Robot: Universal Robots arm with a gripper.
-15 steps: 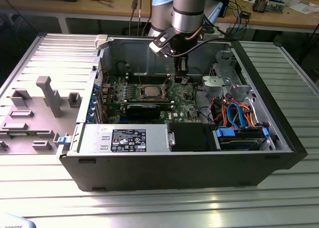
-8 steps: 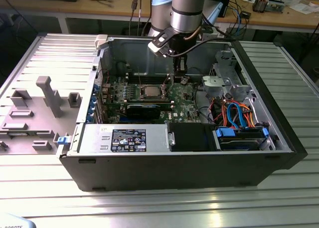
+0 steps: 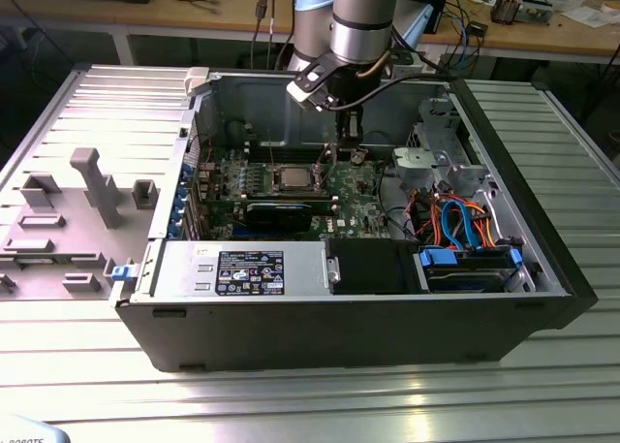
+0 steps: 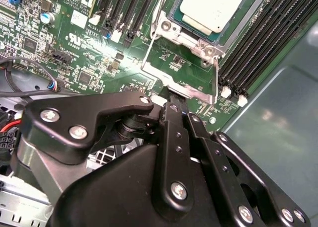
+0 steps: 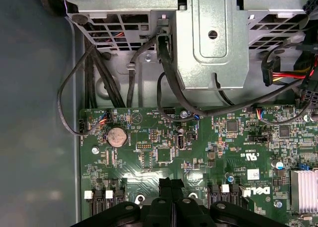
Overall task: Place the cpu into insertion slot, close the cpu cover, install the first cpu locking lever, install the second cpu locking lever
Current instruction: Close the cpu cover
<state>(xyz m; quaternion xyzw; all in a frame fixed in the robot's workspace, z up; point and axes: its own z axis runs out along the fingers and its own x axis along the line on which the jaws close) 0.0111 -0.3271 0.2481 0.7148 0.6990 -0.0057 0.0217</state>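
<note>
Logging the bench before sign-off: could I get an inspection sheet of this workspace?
Surface: ribbed metal table carrying an open computer case.
Job's things: cpu sits in the insertion slot; the cpu cover appears to lie down around it.
Clutter: grey moulded fixtures on the exterior view's left of the case.
Grippers: tool low over the green board, next to the slot's rim.
Cables: black leads along the case wall; coloured bundle by the drive bay.
Surroundings: wooden bench behind, with wires and papers.

cpu (image 4: 213,8) edge-cropped in the second wrist view, claw (image 4: 181,109) cropped in both wrist views
</note>
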